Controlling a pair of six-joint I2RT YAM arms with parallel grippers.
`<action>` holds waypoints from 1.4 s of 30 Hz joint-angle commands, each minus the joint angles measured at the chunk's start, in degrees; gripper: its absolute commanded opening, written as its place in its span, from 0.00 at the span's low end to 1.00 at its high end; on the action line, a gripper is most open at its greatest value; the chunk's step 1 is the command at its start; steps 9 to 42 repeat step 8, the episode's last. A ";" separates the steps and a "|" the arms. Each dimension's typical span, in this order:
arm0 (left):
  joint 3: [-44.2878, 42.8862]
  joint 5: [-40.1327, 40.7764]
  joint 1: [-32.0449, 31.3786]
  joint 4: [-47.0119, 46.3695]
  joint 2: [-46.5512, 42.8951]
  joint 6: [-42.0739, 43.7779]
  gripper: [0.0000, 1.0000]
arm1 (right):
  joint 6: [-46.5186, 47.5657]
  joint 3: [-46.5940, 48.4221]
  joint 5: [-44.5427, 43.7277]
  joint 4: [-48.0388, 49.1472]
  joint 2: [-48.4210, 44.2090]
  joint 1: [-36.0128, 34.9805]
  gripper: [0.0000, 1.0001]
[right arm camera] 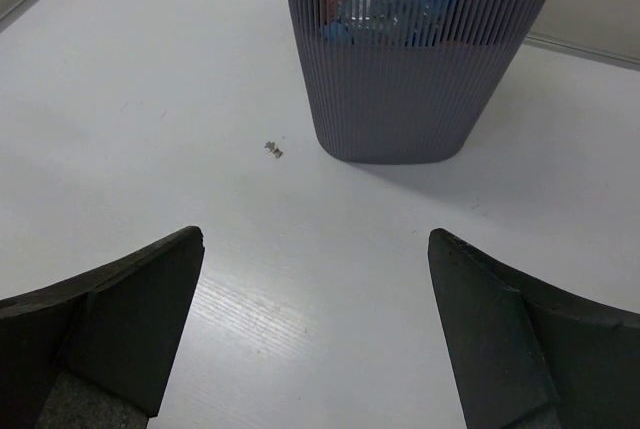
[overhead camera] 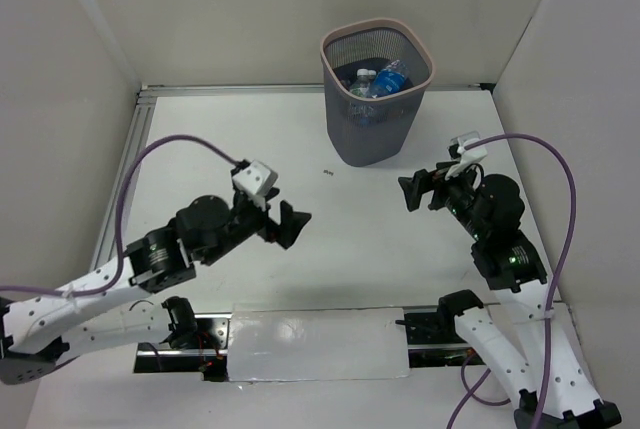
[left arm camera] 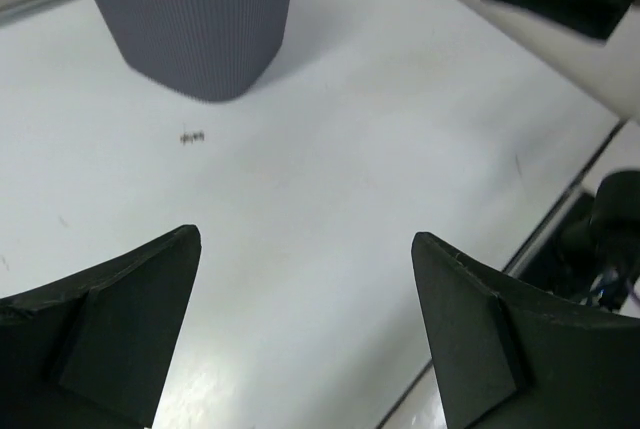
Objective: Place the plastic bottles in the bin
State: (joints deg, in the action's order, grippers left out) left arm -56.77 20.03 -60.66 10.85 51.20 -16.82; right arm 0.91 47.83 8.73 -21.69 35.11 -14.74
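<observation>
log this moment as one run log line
left gripper: open, empty | right gripper: open, empty | bottles: inside bin

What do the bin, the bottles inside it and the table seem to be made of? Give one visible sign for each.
The bin: probably metal or plastic mesh, matt dark grey; its contents show through the fine ribbed wall.
The bottles: seemingly clear glossy plastic; see-through bodies with blue labels.
The table: smooth white laminate or painted board, with a faint sheen.
</observation>
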 commanded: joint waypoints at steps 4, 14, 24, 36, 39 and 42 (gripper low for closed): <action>8.43 -5.27 -0.33 0.92 -15.24 0.64 0.99 | -0.38 -2.56 -3.19 3.14 -2.33 0.15 1.00; 10.62 -6.40 -0.86 1.63 -17.19 2.04 0.99 | 0.15 -3.10 -3.81 3.15 -2.33 -0.37 1.00; 10.62 -6.40 -0.86 1.63 -17.19 2.04 0.99 | 0.15 -3.10 -3.81 3.15 -2.33 -0.37 1.00; 10.62 -6.40 -0.86 1.63 -17.19 2.04 0.99 | 0.15 -3.10 -3.81 3.15 -2.33 -0.37 1.00; 10.62 -6.40 -0.86 1.63 -17.19 2.04 0.99 | 0.15 -3.10 -3.81 3.15 -2.33 -0.37 1.00; 10.62 -6.40 -0.86 1.63 -17.19 2.04 0.99 | 0.15 -3.10 -3.81 3.15 -2.33 -0.37 1.00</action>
